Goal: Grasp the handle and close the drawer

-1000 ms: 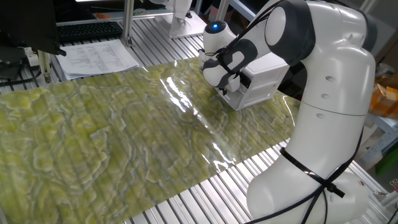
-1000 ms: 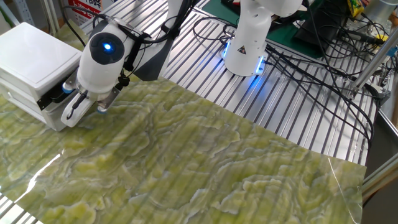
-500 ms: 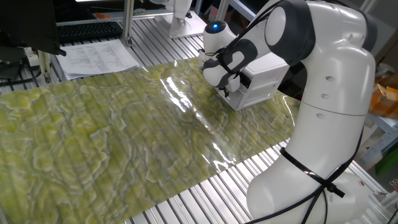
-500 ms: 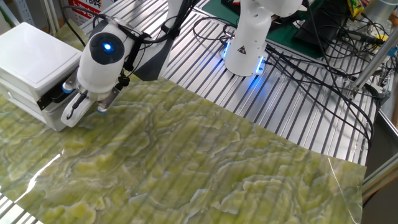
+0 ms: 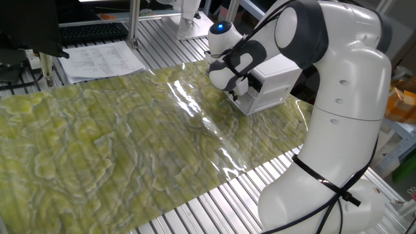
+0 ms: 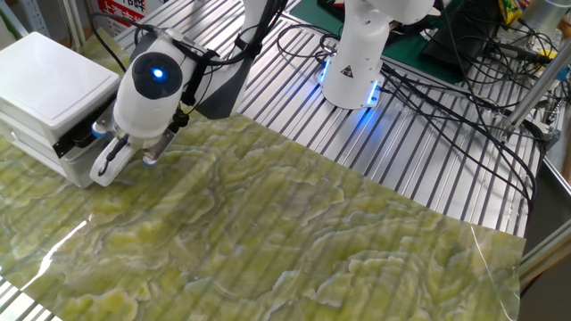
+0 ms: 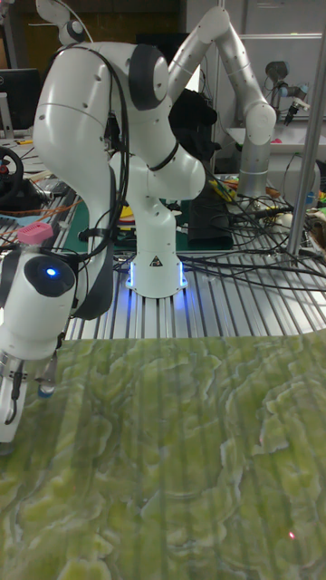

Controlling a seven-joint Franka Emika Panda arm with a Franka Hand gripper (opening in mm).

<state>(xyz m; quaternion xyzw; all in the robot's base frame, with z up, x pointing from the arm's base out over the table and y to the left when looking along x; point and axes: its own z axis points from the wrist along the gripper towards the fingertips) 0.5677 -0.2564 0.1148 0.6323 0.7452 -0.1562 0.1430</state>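
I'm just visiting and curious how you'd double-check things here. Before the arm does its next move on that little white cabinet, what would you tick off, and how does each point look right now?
1. Claw is at the drawer front: ok, it sits right against the lower tier.
2. Handle gripped: cannot tell, the claw's own body hides the knob in every view.
3. Drawer needs closing: ok, its front sticks out past the white upper tier.
4. Cabinet stands flat on the green mat: ok.
5. Nothing loose lies on the mat near the drawer: ok.
6. Claw open or shut: cannot tell, one finger shows but the gap does not.
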